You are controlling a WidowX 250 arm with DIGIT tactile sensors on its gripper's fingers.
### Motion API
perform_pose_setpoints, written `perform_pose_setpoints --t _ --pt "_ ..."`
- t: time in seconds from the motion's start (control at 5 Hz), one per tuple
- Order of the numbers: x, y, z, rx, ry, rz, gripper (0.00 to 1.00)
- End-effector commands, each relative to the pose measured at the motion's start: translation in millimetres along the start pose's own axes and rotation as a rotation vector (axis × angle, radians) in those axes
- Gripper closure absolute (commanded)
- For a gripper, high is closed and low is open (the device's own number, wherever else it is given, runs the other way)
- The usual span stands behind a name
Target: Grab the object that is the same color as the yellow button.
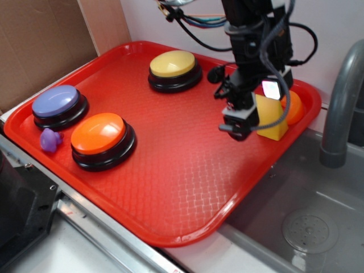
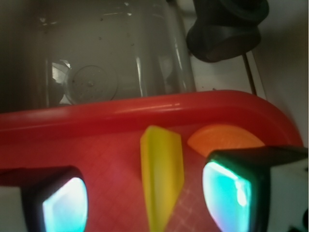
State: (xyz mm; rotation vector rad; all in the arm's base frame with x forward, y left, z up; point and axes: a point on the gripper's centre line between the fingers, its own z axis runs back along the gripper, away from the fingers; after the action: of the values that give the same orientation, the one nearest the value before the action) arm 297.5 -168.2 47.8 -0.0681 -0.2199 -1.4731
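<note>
Gripper (image 2: 145, 193) held spread wide, nothing clamped; yellow wedge (image 2: 161, 176) bracketed between pads for closure. Orange crescent (image 2: 224, 139) at wedge's 1 o'clock, left outside.

Red tray rim (image 2: 120, 113) crossing mid-frame. Yellow wedge block (image 2: 161, 176) upright at lower centre, between two fingertips (image 2: 63, 203) with glowing teal pads, neither touching it. Orange crescent piece (image 2: 224, 139) just right of the wedge. Sink basin with drain (image 2: 91, 83) at upper left. Dark faucet base (image 2: 227, 26) at upper right.
</note>
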Motion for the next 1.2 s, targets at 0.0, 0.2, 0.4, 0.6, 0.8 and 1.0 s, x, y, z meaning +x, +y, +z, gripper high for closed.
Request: perform_pose_setpoints --t 0.0,0.2,0.4,0.6,0.8,1.0 --pt "13.6 -8.6 16.5 0.062 -0.027 -0.025 1.0" --pt "10.0 -7.1 22.6 0.07 -0.003 -0.003 1.0" --pt "1.0 -6.1 39.8 0.083 0.034 0.066 1.0" --pt "-13.8 -7.9 66.5 0.082 0.129 0.216 1.0" --pt "-43.6 -15.0 98.2 0.068 0.148 0.471 1.0" --pt "-79.8 -24.5 121.6 0.084 0.157 0.721 1.0"
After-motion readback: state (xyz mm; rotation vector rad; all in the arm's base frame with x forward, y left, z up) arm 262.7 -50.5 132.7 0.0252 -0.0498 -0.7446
